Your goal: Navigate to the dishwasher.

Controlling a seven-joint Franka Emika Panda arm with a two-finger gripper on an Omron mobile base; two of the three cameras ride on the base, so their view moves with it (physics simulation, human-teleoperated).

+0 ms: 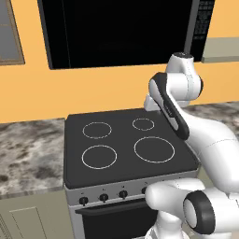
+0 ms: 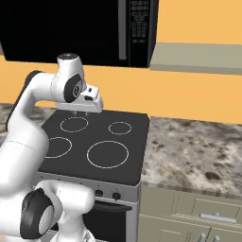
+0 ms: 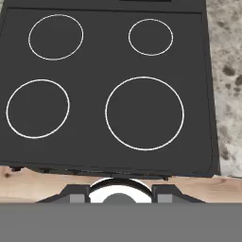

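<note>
White arm's gripper [image 2: 81, 112] hovers over black four-ring glass cooktop [image 1: 126, 142], speckled stone counter [image 2: 194, 151] alongside; jaws' state unclear.

White arm [image 1: 186, 116] over black stovetop [image 1: 126, 144], marbled counter [image 1: 28, 149] beside.

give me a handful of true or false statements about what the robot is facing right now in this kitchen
1. The black glass cooktop has four white ring burners. True.
2. A pot sits on the largest burner ring. False: all four rings are bare.
3. A black microwave hangs on the orange wall above the cooktop. True.
4. The speckled stone counter lies on both sides of the stove. True.
5. The robot faces a flat grey-brown dishwasher front. False: it faces the black oven with knobs.
6. The pincer grips a cup. False: in the hand view the small dark fingertips hold nothing.
</note>
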